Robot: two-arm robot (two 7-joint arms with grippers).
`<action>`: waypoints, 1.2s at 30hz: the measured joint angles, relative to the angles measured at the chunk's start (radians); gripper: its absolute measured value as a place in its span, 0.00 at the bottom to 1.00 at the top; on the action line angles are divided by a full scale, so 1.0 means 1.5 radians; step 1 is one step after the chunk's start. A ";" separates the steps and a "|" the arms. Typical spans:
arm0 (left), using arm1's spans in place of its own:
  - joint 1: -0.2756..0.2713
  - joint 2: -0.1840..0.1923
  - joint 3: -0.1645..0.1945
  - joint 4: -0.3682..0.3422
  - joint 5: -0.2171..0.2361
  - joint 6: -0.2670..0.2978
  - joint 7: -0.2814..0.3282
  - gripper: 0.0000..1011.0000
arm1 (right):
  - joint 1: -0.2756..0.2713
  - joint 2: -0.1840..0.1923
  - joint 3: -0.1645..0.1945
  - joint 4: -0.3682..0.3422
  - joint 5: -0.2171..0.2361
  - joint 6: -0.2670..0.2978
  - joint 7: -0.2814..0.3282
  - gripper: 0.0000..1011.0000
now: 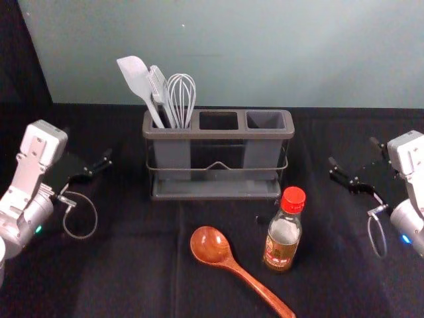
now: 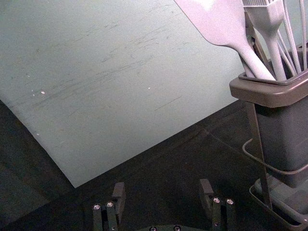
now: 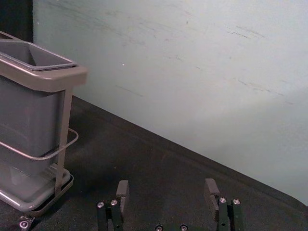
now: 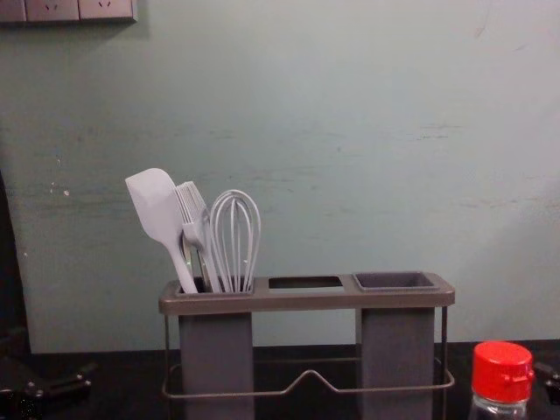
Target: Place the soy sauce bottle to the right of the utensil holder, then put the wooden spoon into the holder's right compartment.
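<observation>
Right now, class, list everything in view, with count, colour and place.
Utensil holder: 1, grey-brown, back centre
Spatula: 1, pale grey, holder's left compartment
Basting brush: 1, pale grey, same compartment
Whisk: 1, pale grey, same compartment
Soy sauce bottle: 1, clear, red-capped, before holder's right end
Wooden spoon: 1, reddish-brown, left of bottle
Tabletop: 1, black, beneath holder
Wall: 1, pale green, behind
Wall socket panel: 1, pale, upper left
Left gripper: 1, black, open, left of holder
Right gripper: 1, black, open, right of holder
Arms: 2, silver, outer sides
</observation>
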 joint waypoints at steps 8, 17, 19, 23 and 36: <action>0.000 0.000 0.000 0.000 0.000 0.000 0.000 0.99 | 0.000 0.000 0.000 0.000 0.000 0.000 0.000 0.99; 0.000 0.000 0.000 0.000 0.000 0.000 0.000 0.99 | 0.000 0.000 0.000 0.000 0.000 0.000 0.000 0.99; 0.000 0.000 0.000 0.000 0.000 0.000 0.000 0.99 | 0.000 0.000 0.000 0.000 0.000 0.000 0.000 0.99; 0.000 0.000 0.000 0.000 0.000 0.000 0.000 0.99 | 0.000 0.000 0.000 0.000 0.000 0.000 0.000 0.99; 0.000 0.000 0.000 0.000 0.000 0.000 0.000 0.99 | -0.008 0.002 0.009 -0.010 0.003 -0.005 0.003 0.99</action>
